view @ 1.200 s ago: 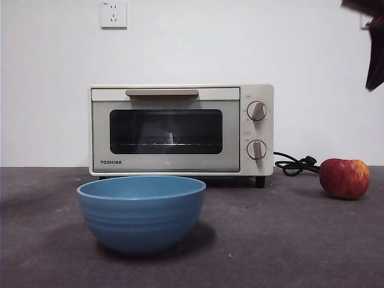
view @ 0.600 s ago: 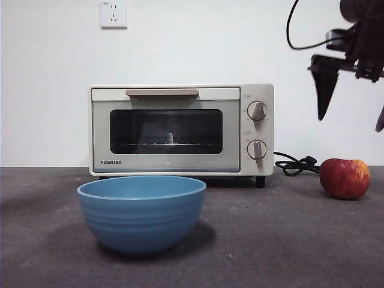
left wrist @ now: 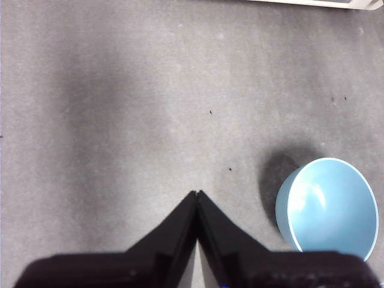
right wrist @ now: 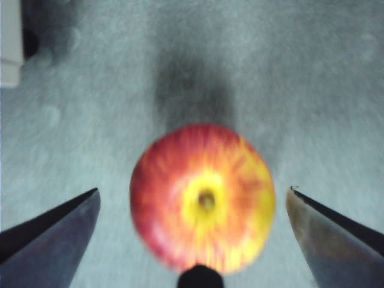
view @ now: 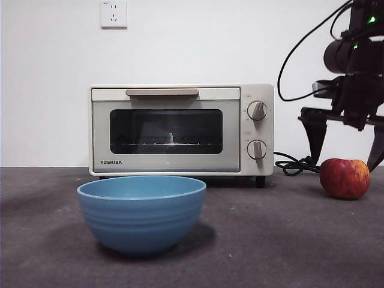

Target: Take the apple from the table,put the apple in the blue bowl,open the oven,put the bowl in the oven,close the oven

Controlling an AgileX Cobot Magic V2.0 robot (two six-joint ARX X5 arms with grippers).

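The red and yellow apple rests on the grey table at the right. Directly above it hangs my right gripper, open, one jaw on either side of the fruit and not touching it. The right wrist view looks straight down on the apple, blurred, between the spread jaws of the right gripper. The blue bowl stands empty near the front, left of centre. Behind it the cream oven has its door closed. My left gripper is shut over bare table, the bowl off to one side.
A black power cord lies coiled on the table between the oven and the apple. A white wall socket sits high on the wall behind.
The right arm has come down from the top right corner and now hangs open just above the apple. Apple, bowl and oven have not moved.
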